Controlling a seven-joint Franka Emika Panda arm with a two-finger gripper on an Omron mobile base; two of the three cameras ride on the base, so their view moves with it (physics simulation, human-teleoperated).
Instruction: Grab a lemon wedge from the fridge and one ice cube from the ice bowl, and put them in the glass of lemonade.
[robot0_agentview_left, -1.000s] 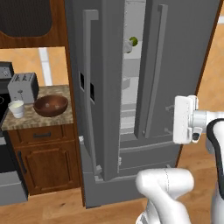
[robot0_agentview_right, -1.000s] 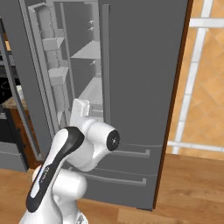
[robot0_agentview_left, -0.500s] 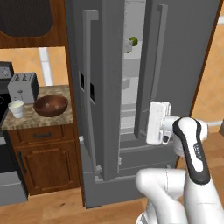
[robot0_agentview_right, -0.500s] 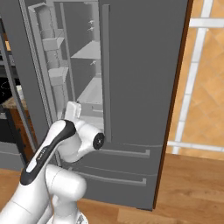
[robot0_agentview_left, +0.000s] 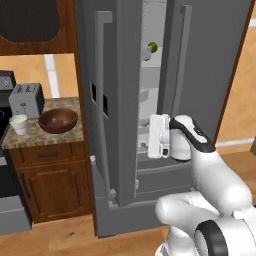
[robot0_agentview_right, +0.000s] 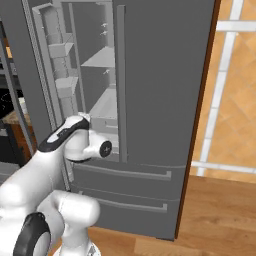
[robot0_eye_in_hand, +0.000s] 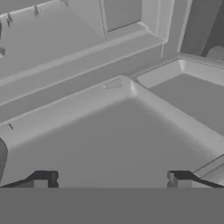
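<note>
matt grey fridge (robot0_agentview_left: 125, 100), wooden ice bowl (robot0_agentview_left: 58, 120)

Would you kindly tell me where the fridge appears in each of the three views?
Left base view: fridge spans centre and right, its left door swung open.
Right base view: it takes up the left and centre, with the opening at left.
Hand view: its inside seen close, pale shelves above the open gripper.
Shared landmark: those pale shelves in the gap between the doors.
</note>
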